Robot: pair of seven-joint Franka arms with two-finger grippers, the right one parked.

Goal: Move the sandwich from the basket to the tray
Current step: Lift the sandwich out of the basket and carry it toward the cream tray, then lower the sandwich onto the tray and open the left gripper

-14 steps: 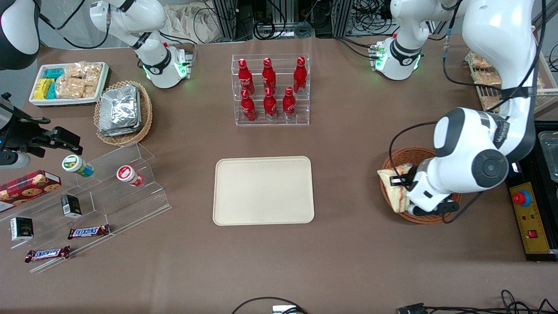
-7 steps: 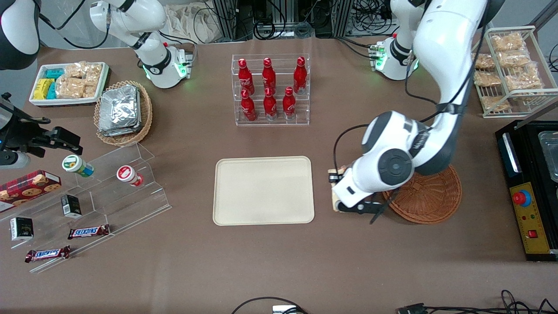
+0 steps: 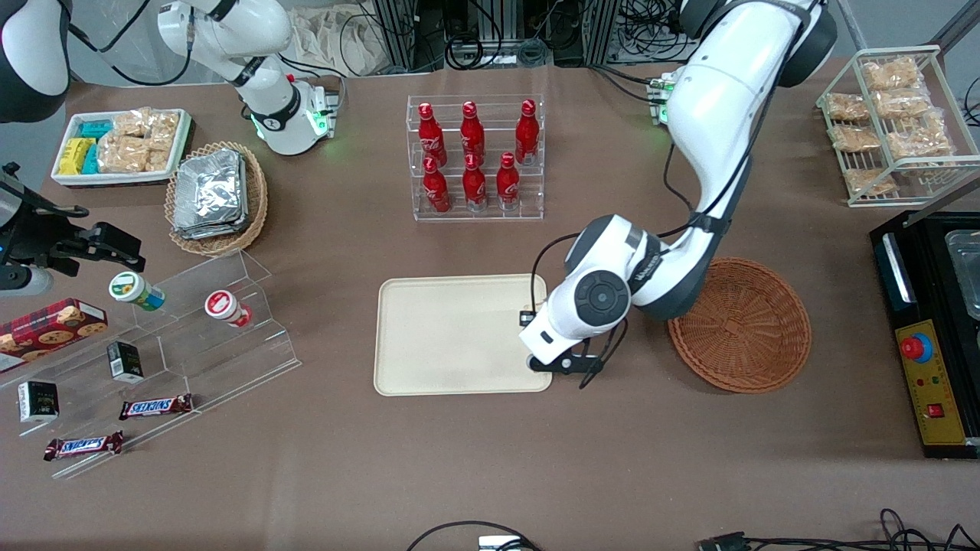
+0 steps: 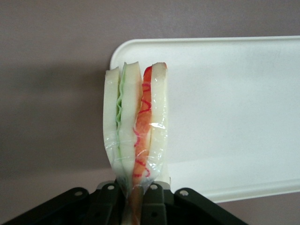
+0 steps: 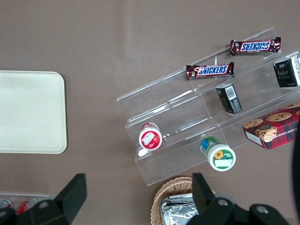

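Note:
My left gripper (image 3: pixel 536 333) hangs over the edge of the cream tray (image 3: pixel 459 337) that lies toward the working arm's end. In the front view the arm hides what it holds. In the left wrist view the gripper (image 4: pixel 137 199) is shut on the sandwich (image 4: pixel 136 122), a film-wrapped wedge of white bread with green and orange-red layers. The sandwich stands on edge above the tray's rounded corner (image 4: pixel 225 117). The reddish-brown wicker basket (image 3: pixel 739 324) sits empty beside the tray, toward the working arm's end. The tray also shows in the right wrist view (image 5: pixel 30 112).
A clear rack of red bottles (image 3: pixel 475 157) stands farther from the front camera than the tray. A clear stepped stand (image 3: pixel 191 337) with snacks, a tan basket of foil packets (image 3: pixel 217 197) and a white snack bin (image 3: pixel 122 145) lie toward the parked arm's end. A wire snack rack (image 3: pixel 892 122) stands past the basket.
The gripper has lifted the sandwich out of the basket and carried it sideways to the tray's edge. The basket now stands empty.

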